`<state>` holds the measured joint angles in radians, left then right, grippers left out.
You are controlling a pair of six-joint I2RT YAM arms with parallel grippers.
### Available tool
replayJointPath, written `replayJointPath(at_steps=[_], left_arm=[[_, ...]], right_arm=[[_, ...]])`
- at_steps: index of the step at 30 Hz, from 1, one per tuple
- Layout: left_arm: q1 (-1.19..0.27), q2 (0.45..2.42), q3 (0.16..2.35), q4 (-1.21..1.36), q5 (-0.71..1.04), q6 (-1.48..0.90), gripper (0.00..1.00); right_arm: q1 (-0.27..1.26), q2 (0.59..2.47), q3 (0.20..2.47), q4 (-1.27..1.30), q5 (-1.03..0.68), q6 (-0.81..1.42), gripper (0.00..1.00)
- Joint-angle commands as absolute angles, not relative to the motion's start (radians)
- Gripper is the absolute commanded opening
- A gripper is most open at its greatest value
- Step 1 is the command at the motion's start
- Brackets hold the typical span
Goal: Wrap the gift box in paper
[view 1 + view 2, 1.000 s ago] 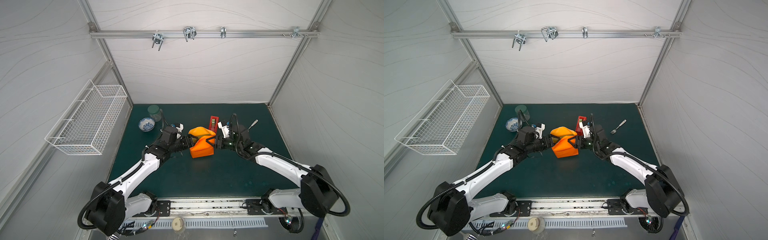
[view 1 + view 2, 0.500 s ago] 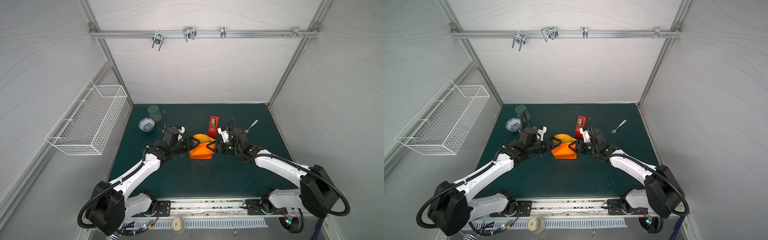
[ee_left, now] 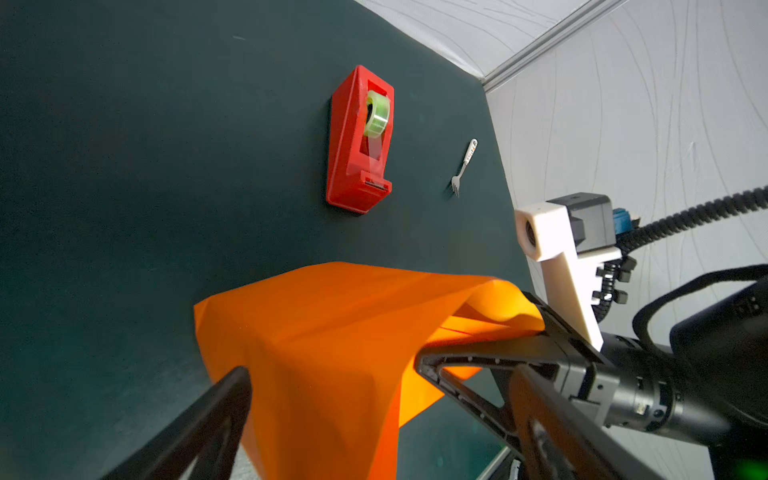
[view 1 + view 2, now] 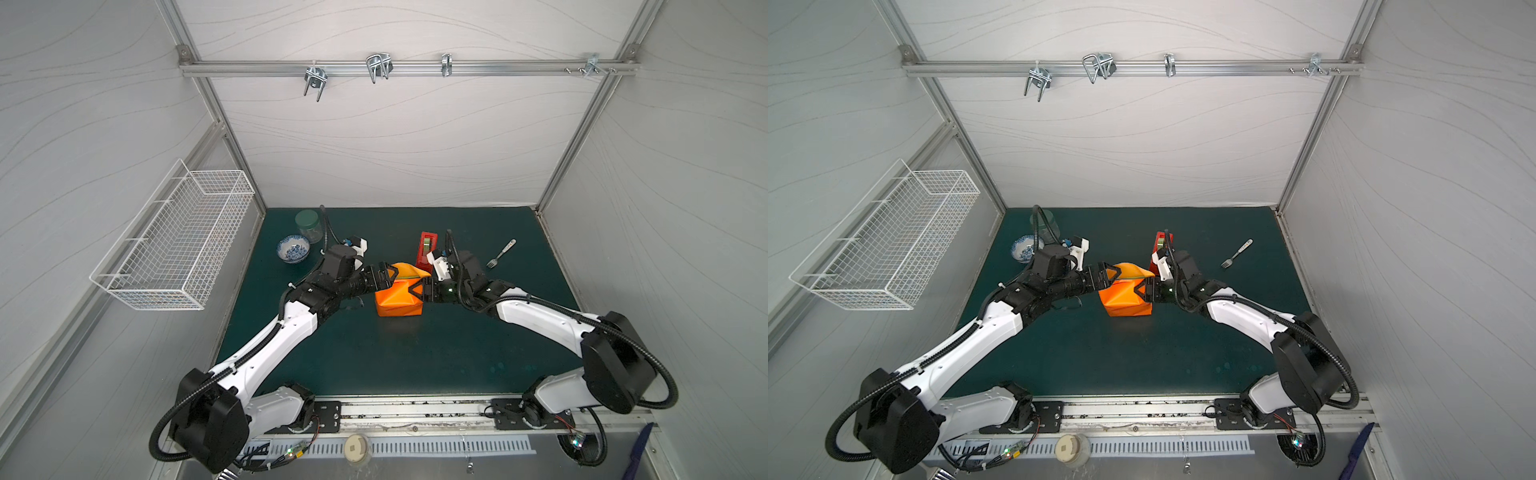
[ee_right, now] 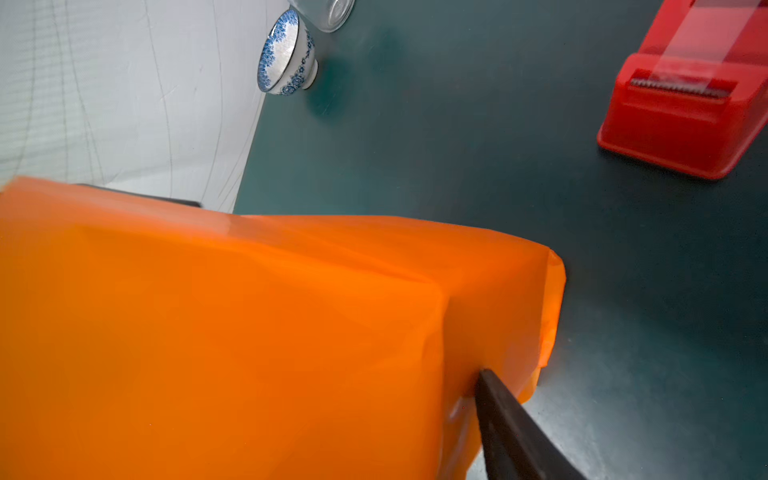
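On green tabletop (image 4: 374, 357), right gripper (image 4: 418, 289) pinches paper (image 4: 395, 300); left gripper (image 4: 390, 276) gapes.

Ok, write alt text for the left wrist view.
Orange paper, folded box-shaped, sits between the fingers of the open left gripper; the right gripper meets its far edge. Behind lie a red tape dispenser and a fork.

Top views: we look down from high; both share the whole table (image 4: 374, 365).
Wrist views: we face the paper (image 3: 332, 332) closely.
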<state>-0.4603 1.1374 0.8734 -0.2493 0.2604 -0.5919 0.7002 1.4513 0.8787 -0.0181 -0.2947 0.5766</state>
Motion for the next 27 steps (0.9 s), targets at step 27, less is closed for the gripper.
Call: replayJointPath(at_steps=[27], left_arm=[[-0.509,1.268,0.791,-0.079,0.082,-0.433,0.68]], right_arm=[[0.666,1.491,0.984,-0.142,-0.269,0.402,0.65]])
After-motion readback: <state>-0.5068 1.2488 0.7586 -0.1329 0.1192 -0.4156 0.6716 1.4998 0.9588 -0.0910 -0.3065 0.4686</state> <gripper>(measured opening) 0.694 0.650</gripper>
